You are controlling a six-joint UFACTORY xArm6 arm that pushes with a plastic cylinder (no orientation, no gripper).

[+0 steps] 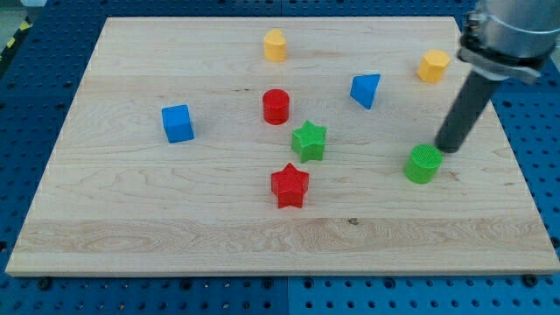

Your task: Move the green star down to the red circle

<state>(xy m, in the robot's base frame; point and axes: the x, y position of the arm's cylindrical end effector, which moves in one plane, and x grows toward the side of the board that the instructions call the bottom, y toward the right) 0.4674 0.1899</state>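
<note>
Moving at the view's right, my tip (pixel 449 149) sits just beside the upper right edge of the green ribbed cylinder block (pixel 423 164), touching or nearly so. No gripper on this arm, just the dark rod, so nothing is grasped. Green star block (pixel 309 141) is well apart from the tip, mid-counter, just below and right of the red cylinder block (pixel 276 106), small gap between them. Red star block (pixel 290 185) lies below the green star. Blue wedge block (pixel 366 90), two yellow blocks (pixel 276 45) (pixel 433 66) toward the top, blue cube (pixel 178 123) at left. All on the light wooden counter (pixel 131 219).
</note>
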